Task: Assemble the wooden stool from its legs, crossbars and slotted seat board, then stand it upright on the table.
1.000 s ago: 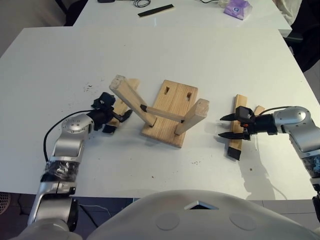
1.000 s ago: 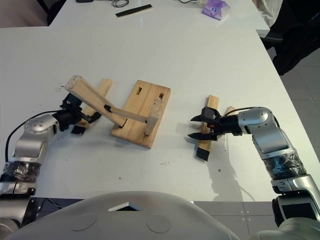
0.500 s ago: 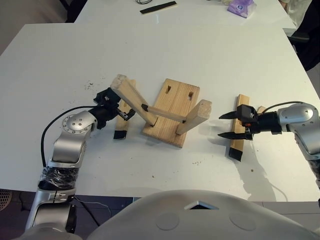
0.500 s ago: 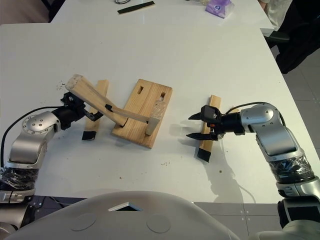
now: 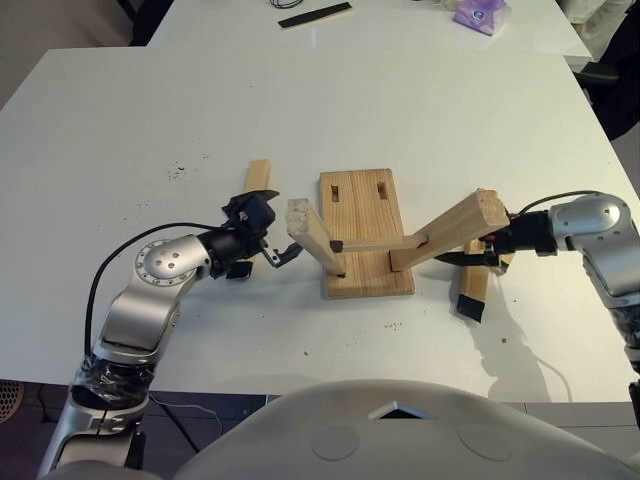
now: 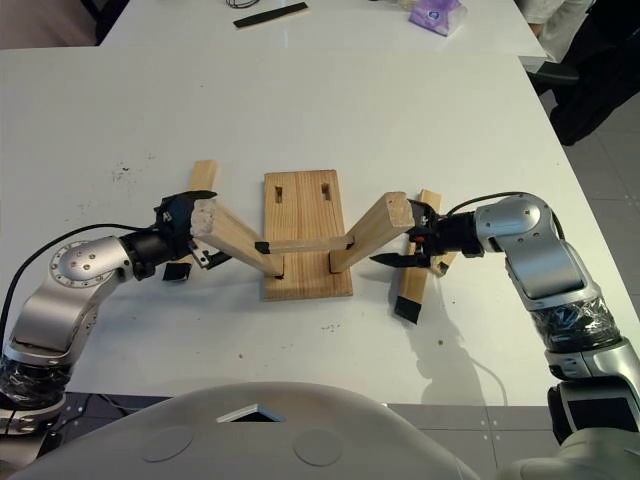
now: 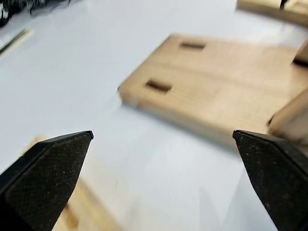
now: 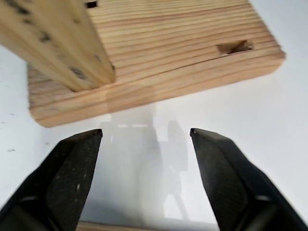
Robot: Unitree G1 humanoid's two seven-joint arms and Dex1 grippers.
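Pale wooden slotted seat board (image 5: pixel 360 215) lies flat at the middle of the white surface (image 5: pixel 150 110), with 2 open slots showing at its far end. 2 thick wooden legs rise from its near half, the left leg (image 5: pixel 313 234) and the right leg (image 5: pixel 452 226), each leaning outwards. A thin wooden crossbar (image 5: pixel 372 243) joins them. The left hand (image 7: pixel 162 133) is spread wide and grips nothing, just beside the left leg's top. The right hand (image 8: pixel 145 131) is likewise parted and holds nothing, close to the right leg's top. A loose black-tipped wooden bar (image 5: pixel 258 178) lies behind the left hand. A second black-tipped bar (image 5: pixel 470 292) lies beneath the right hand.
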